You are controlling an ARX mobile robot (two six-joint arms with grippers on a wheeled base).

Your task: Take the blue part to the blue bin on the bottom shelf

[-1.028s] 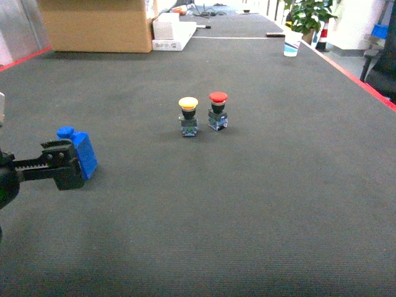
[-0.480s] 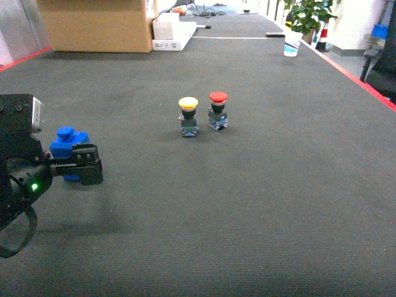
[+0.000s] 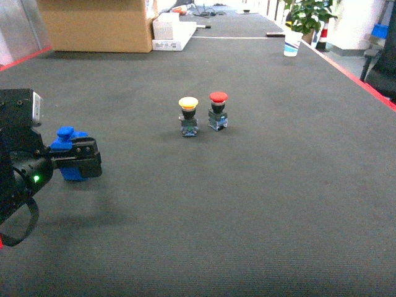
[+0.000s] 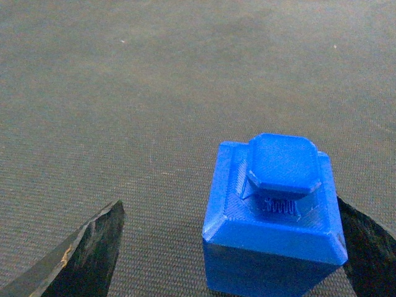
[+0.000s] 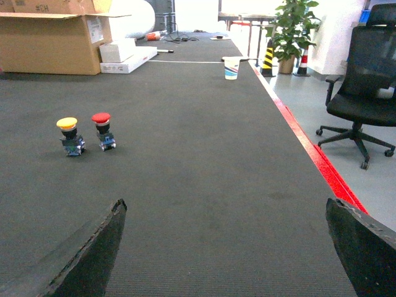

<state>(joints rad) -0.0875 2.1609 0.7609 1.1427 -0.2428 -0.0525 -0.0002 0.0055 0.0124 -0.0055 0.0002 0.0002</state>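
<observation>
Where head view hides it, left fingers (image 4: 80, 257) spread astride blue part (image 4: 272, 216), perhaps touching.

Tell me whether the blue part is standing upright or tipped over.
Upright. The left wrist view shows the blue part sitting flat on the dark mat with its knob pointing up, between the left gripper fingers.

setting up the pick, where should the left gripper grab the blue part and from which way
Grip the blue part by its square base, across the two flat side walls, not the small raised knob, which looks narrow with chamfered corners. Coming in level from the robot's side seems best: the left gripper is already there, and the part stands upright on the mat, off-centre between the fingers, close against the right-hand one.
</observation>
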